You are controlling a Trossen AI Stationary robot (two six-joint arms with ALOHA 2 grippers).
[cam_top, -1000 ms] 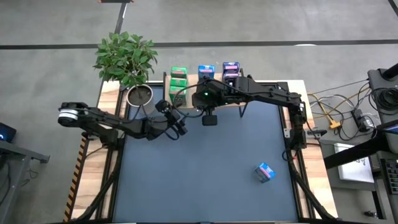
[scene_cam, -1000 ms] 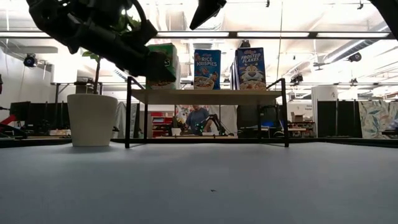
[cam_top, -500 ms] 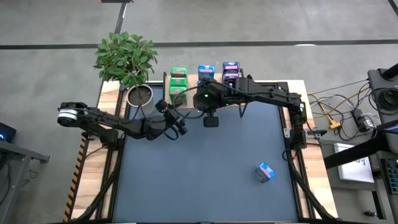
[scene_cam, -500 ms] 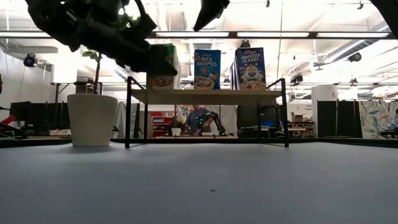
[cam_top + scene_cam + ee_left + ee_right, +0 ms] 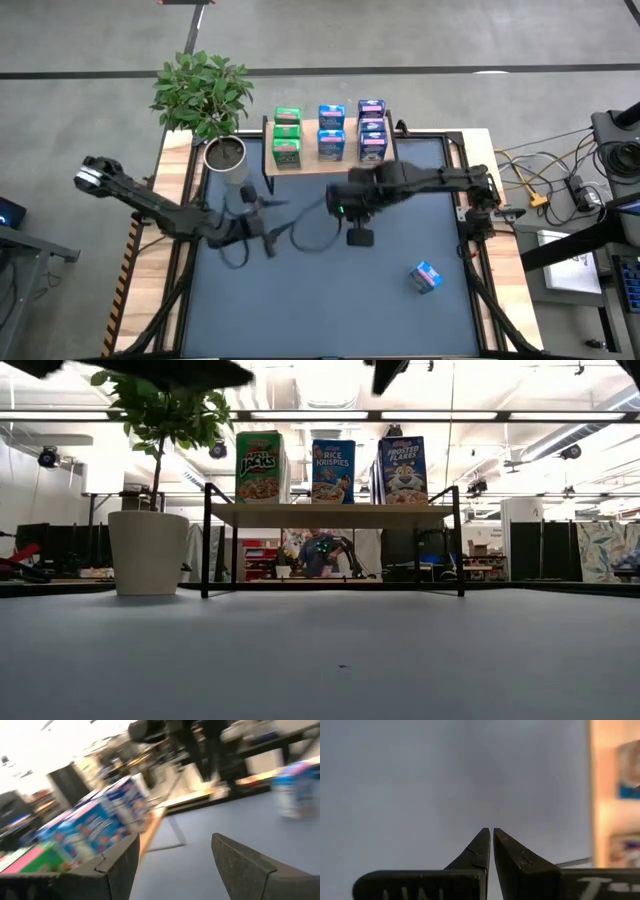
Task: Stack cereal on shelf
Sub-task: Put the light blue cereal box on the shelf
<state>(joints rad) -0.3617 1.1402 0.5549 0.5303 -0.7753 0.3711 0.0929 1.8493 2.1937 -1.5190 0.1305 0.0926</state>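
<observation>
**A:** Looking across from the left: potted plant (image 5: 205,95) at the tabletop's (image 5: 330,290) far left corner, then the shelf (image 5: 330,515) along the far edge. Green cereal box (image 5: 259,467) on its left end, blue Rice Krispies box (image 5: 333,471) in the middle, blue Frosted Flakes box (image 5: 403,470) on the right, all upright. From above there's more than one box in each of those three spots.

**B:** Where are the arms?

**A:** Left claw (image 5: 262,225) hangs over the tabletop's left half, in front of the shelf and apart from it. Its fingers (image 5: 240,865) are partly open with nothing between them. Right claw (image 5: 358,236) is over the middle, a bit nearer the far edge, tips pinched together and holding nothing.

**B:** Anything not on the shelf?

**A:** One blue box (image 5: 427,276) lying on the tabletop toward the near right corner, well away from both claws. Also a person (image 5: 320,550) in the room behind, seen under the shelf.
</observation>
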